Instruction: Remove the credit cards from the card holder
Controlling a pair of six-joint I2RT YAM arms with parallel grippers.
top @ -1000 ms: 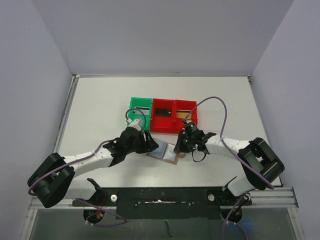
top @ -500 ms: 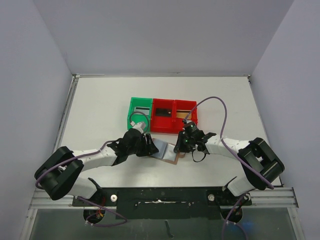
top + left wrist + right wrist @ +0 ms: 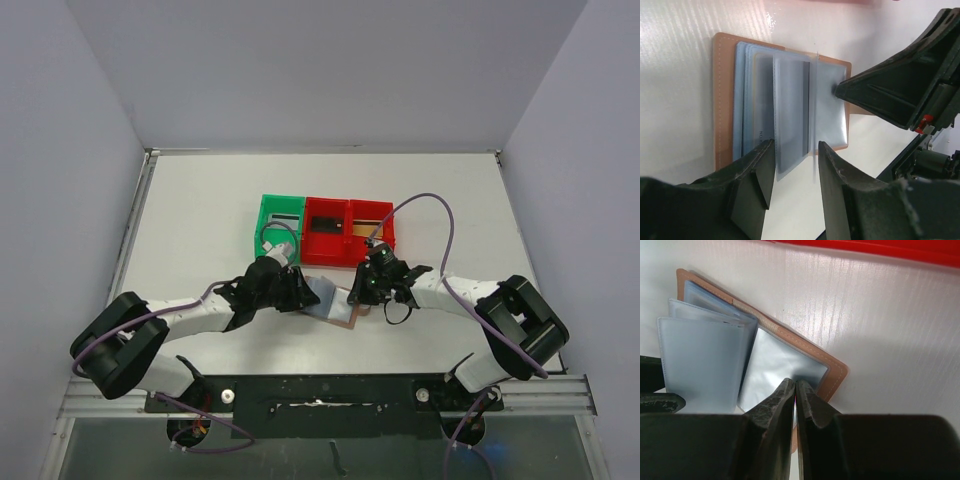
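The card holder (image 3: 333, 304) lies open on the white table between my two grippers, brown outside with pale blue-grey sleeves fanned up. In the left wrist view (image 3: 727, 100) my left gripper (image 3: 795, 157) is partly closed, its fingers either side of upright clear sleeves at the holder's near edge. In the top view it (image 3: 302, 293) sits at the holder's left side. My right gripper (image 3: 795, 383) is shut, its tips pressed on the holder's (image 3: 832, 375) right inner pocket. In the top view it (image 3: 357, 296) sits at the holder's right side. No card shows clearly in the sleeves.
A green bin (image 3: 277, 226) and two joined red bins (image 3: 348, 232) stand just behind the holder; the red ones hold a dark card-like thing. The red bin's edge (image 3: 865, 247) runs along the top of the right wrist view.
My left arm has shifted, its elbow moving right and its gripper easing slightly closer over the holder's left half. The right arm and the holder have stayed put.
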